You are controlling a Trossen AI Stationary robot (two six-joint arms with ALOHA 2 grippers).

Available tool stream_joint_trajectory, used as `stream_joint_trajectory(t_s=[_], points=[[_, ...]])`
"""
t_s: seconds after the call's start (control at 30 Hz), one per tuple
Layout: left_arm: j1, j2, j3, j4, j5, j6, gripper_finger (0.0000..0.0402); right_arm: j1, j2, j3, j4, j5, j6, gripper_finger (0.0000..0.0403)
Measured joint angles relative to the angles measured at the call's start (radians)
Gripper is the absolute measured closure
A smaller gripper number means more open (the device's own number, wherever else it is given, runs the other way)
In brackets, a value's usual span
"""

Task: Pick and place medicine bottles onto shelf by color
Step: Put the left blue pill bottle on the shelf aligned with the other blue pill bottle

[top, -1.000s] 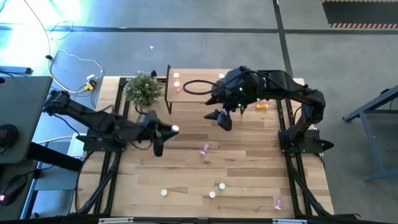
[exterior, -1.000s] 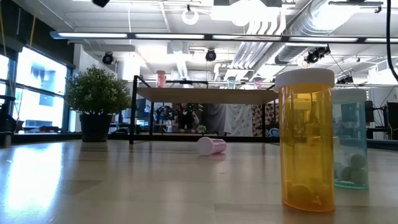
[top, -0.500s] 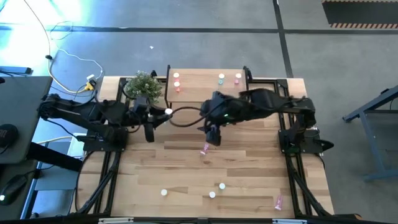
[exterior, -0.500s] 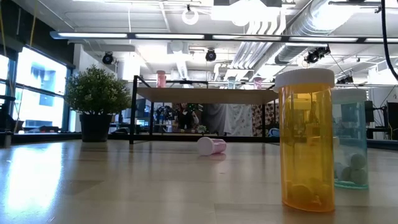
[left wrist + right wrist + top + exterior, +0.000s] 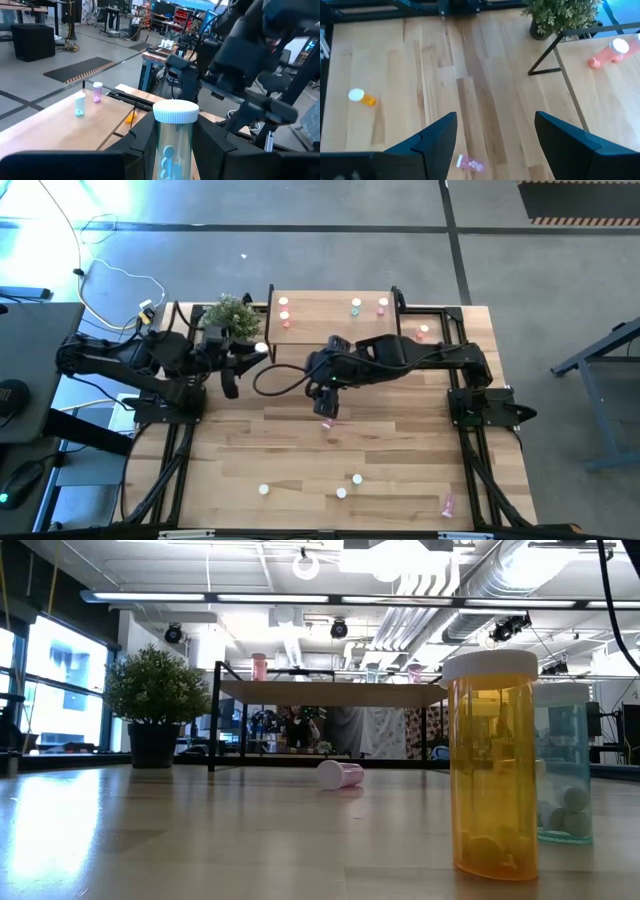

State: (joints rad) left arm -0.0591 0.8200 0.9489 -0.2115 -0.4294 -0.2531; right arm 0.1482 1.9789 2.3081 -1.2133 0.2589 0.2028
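Since the right gripper [image 5: 326,407] hangs with jaws wide open and empty right over the pink bottle [image 5: 329,419] lying mid-surface, I'd straddle its body squarely before closing — it'll roll. The left gripper [image 5: 232,387] is clamped on a pale green bottle [image 5: 172,142], near the shelf [image 5: 320,300] — set it by its matching colour.

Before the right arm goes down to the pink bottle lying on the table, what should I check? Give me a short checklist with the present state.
1. Right gripper open: ok.
2. Right gripper empty: ok.
3. Pink bottle lying between the fingers' line, unobstructed: ok.
4. Left gripper shut on the pale green bottle: ok.
5. Left arm away from the right arm's path: ok, it is near the plant.
6. Free place beside the pink bottles on the shelf: ok.
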Motion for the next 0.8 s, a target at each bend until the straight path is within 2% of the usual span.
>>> stream_joint_trajectory(t_s=[0.27, 0.8], points=[[0.007, -0.016, 0.0, -0.001, 0.008, 0.029, 0.0309, 0.014, 0.0, 0.0, -0.134, 0.075, 0.025, 0.0144], [0.006, -0.016, 0.0, -0.001, 0.003, 0.029, 0.0309, -0.027, -0.02, 0.0, -0.277, 0.043, -0.109, 0.0144]])
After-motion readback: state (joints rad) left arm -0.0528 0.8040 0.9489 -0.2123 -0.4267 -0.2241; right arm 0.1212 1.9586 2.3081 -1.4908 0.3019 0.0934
